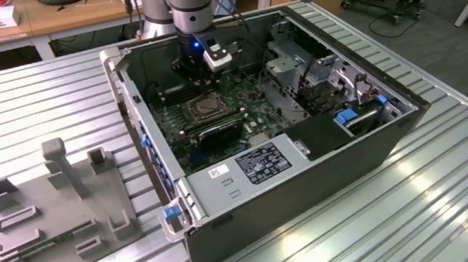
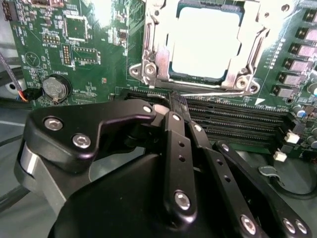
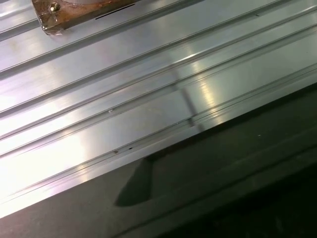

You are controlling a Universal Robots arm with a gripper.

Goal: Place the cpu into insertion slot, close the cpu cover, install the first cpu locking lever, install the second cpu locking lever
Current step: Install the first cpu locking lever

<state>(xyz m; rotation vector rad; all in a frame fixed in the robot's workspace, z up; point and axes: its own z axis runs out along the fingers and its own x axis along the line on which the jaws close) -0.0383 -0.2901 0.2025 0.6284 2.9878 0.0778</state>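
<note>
Silver cpu cover [image 2: 159, 44], down over the cpu [image 2: 203, 42], lies just ahead of the tool [image 2: 174, 101], its tips pinched together, empty.

Three cameras: one high overview, two riding your arm [image 1: 189, 5].
The exterior view looks steeply down from well back on the open computer case [image 1: 307, 162] and tabletop [image 1: 39, 93]. The second wrist view faces the insertion slot [image 2: 148, 67] closely, a spot the exterior view shares. The first wrist view skims the tabletop's ribs.

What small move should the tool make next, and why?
Probably a short advance from the long black memory slots toward the square silver cover frame: it lies over the flat grey chip, and the tool hovers just short of it.
</note>
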